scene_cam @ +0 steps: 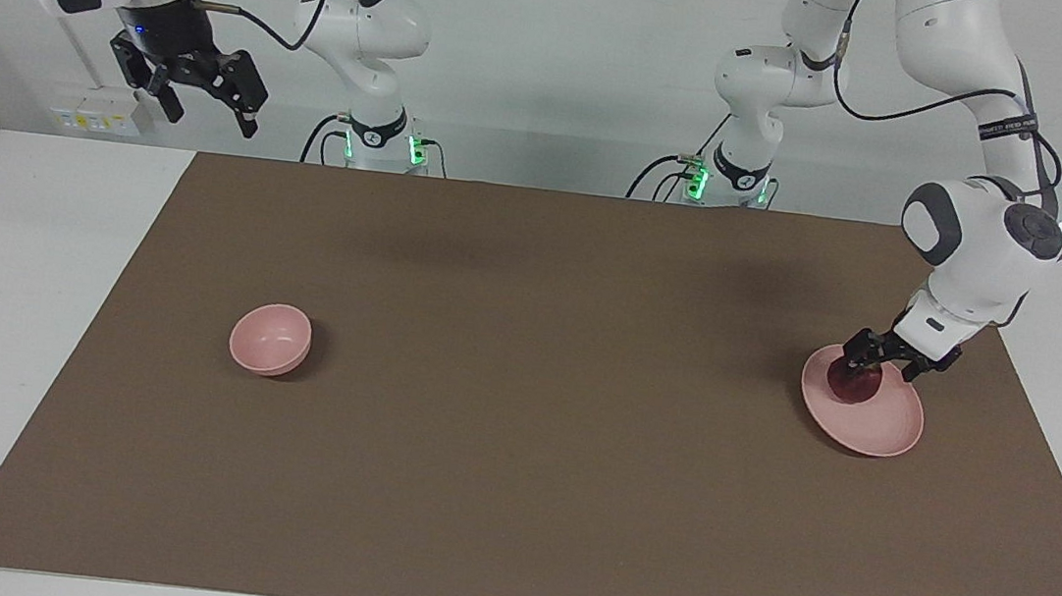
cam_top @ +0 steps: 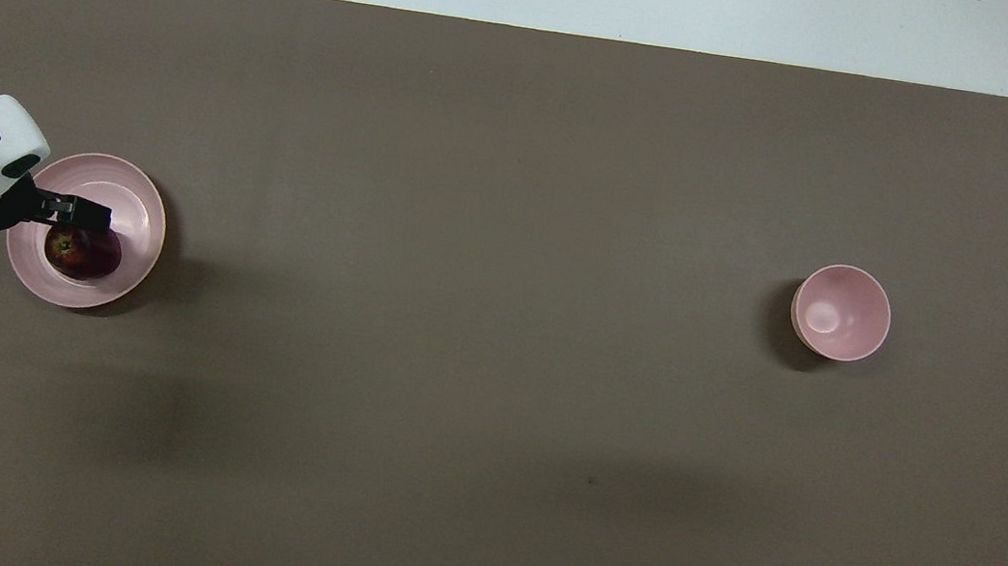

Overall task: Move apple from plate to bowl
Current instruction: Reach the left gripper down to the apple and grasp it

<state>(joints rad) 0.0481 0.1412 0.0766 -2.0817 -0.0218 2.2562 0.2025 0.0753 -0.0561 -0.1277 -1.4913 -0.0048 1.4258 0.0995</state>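
The apple (scene_cam: 854, 382) sits on the plate (scene_cam: 877, 428), toward the left arm's end of the table, and the left gripper (scene_cam: 881, 371) is right down on it. That arm arcs out high from its base, bends sharply at the elbow and drops its wrist steeply over the plate's edge, fingers spread wide and straddling the fruit, not clamped. From overhead, one dark finger (cam_top: 80, 213) lies across the apple's top, with the apple's red skin showing below it. The bowl (scene_cam: 270, 339) stands well apart, toward the right arm's end of the brown mat (scene_cam: 510, 493). The right gripper (scene_cam: 208, 106) waits high above the white table edge there, fingers apart, holding nothing. A dark band on the left arm carries lettering too small to read.
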